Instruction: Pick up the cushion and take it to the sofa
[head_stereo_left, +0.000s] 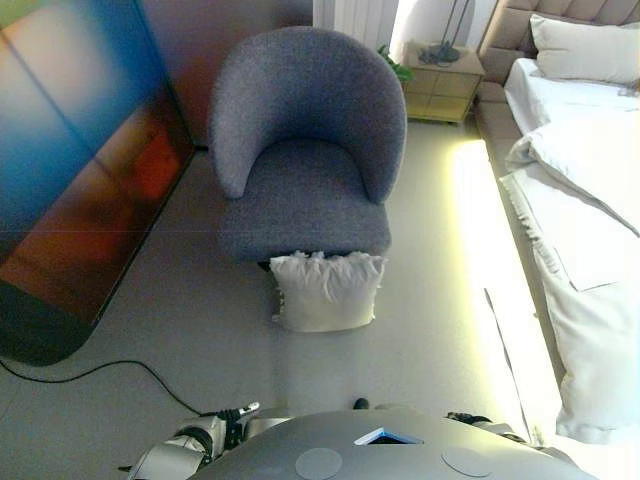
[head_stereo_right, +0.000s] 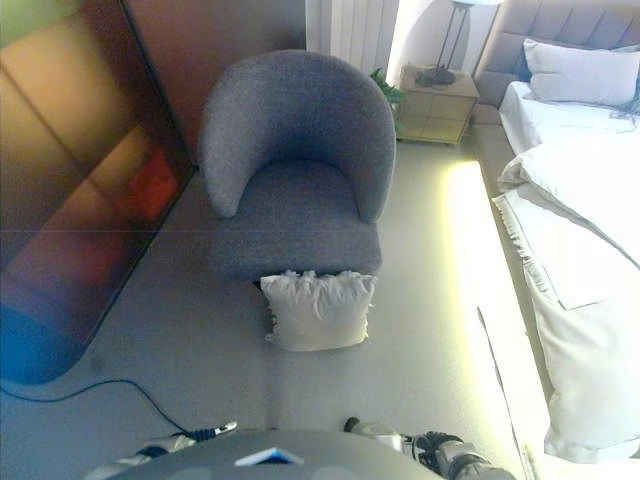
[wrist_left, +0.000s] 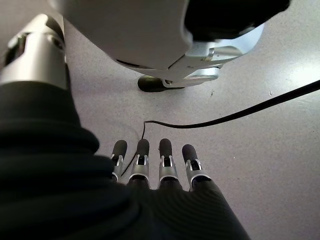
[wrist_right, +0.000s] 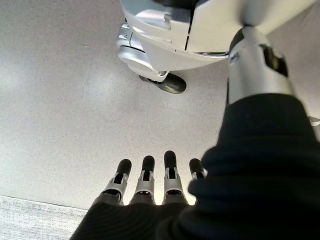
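Note:
A white cushion (head_stereo_left: 326, 291) with a fringed top edge lies on the floor, leaning against the front of a grey tub armchair (head_stereo_left: 305, 150); it also shows in the right eye view (head_stereo_right: 316, 309). My left hand (wrist_left: 152, 165) hangs low at my left side, fingers straight, holding nothing. My right hand (wrist_right: 150, 180) hangs low at my right side, fingers straight, holding nothing. Both hands are far from the cushion, near the bottom edge of the head views.
A bed (head_stereo_left: 585, 170) with white bedding runs along the right. A bedside table (head_stereo_left: 442, 78) with a lamp stands at the back. A large dark glossy panel (head_stereo_left: 80, 170) stands on the left. Grey floor lies between me and the cushion.

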